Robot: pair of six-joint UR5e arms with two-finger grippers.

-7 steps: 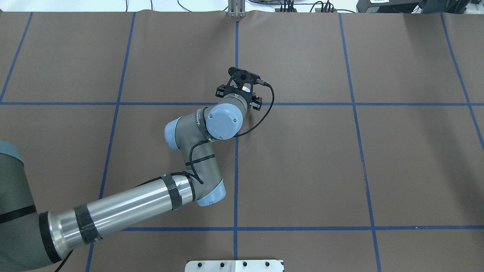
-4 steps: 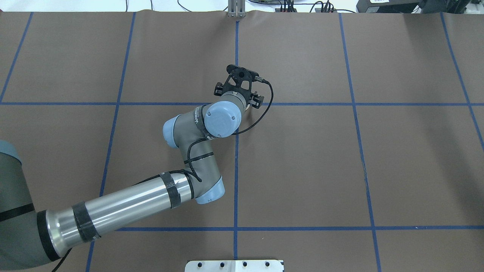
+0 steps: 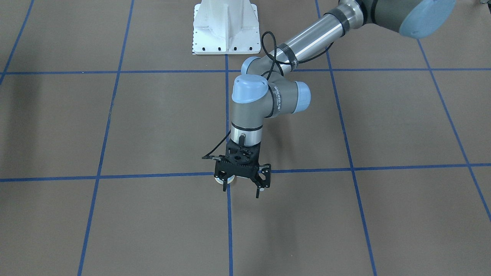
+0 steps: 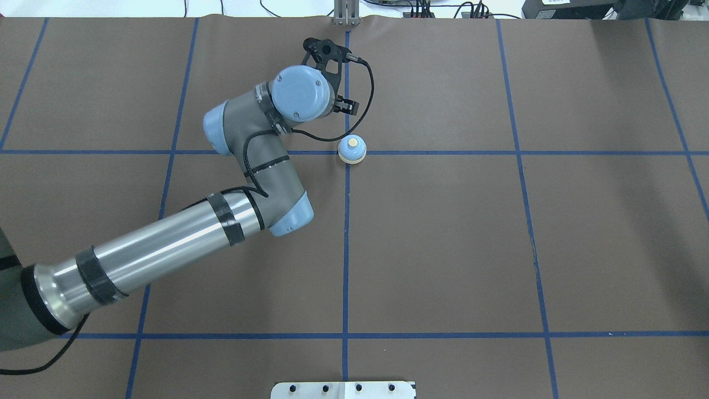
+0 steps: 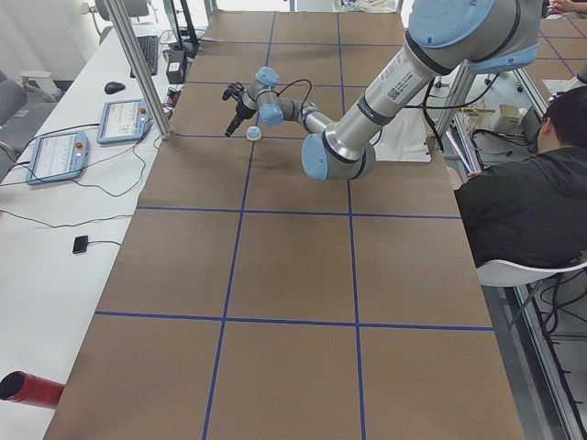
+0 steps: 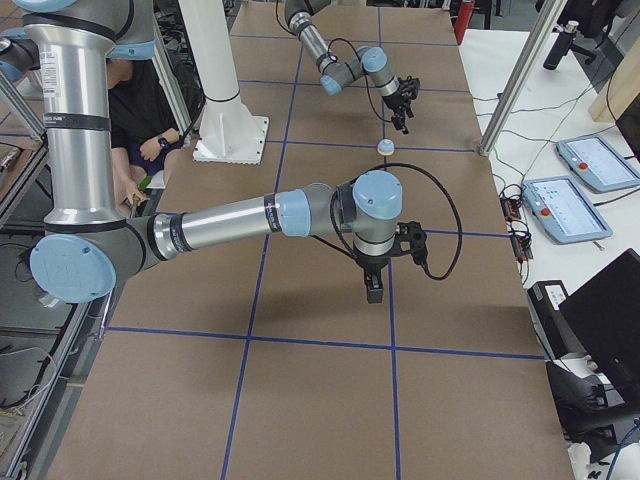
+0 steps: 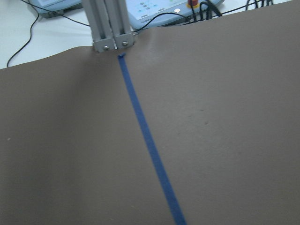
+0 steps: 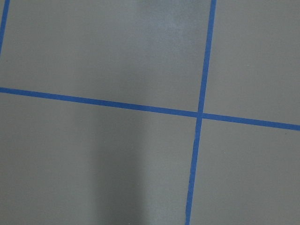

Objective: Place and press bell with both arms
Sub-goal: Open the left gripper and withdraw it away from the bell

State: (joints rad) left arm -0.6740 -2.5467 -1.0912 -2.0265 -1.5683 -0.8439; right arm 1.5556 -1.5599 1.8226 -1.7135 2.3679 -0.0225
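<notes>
light-blue with a cream button on top, the bell (image 4: 352, 149) stands upright on the brown surface (image 4: 443, 249), right at a crossing of the blue tape lines (image 4: 346, 249), with nothing touching it. the left end effector (image 3: 241, 191) hangs raised and released, its fingers spread with nothing between them. it is near the bell but clear of it, on the side away from the robot, so the bell lies back toward the base and a little to the robot's right.

the right end effector (image 6: 372, 290) points straight down, well apart from the bell, toward the robot's right end of the surface. only a side view shows it, so i cannot tell whether it is released or clenched.

the placing looks done; the press remains. the left is by far the nearer. if the right is to press, it must travel along the surface toward the robot's left and come down on the button. the bell is round, with no long axis to line up with, and its button faces up.

lettering (image 3: 277, 100) runs along the left arm's wrist link, too small to read.
</notes>
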